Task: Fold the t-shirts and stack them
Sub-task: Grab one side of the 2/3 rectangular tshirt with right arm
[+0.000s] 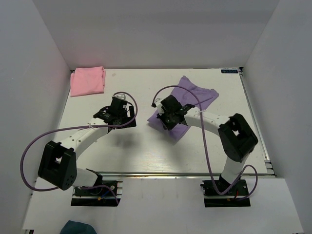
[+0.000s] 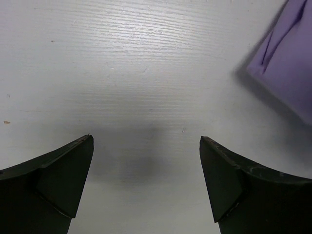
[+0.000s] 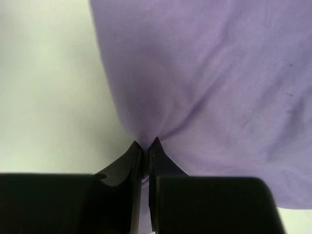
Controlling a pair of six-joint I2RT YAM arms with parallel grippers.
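The lavender-purple t-shirt (image 1: 194, 95) lies partly folded on the table, right of centre. My right gripper (image 1: 165, 118) sits over its near-left edge, shut on a pinch of the purple cloth (image 3: 195, 87), which puckers up into the closed tips (image 3: 146, 144). The pink t-shirt (image 1: 87, 80) lies folded in the far left corner. My left gripper (image 1: 117, 108) hovers open over bare table between the two shirts, its fingers (image 2: 63, 175) wide apart with nothing between them. A corner of the purple shirt (image 2: 287, 63) shows at the upper right of the left wrist view.
White walls close in the table (image 1: 146, 151) on the left, back and right. A metal rail runs along the table's right edge (image 1: 256, 122). Purple cables loop from both arms over the table.
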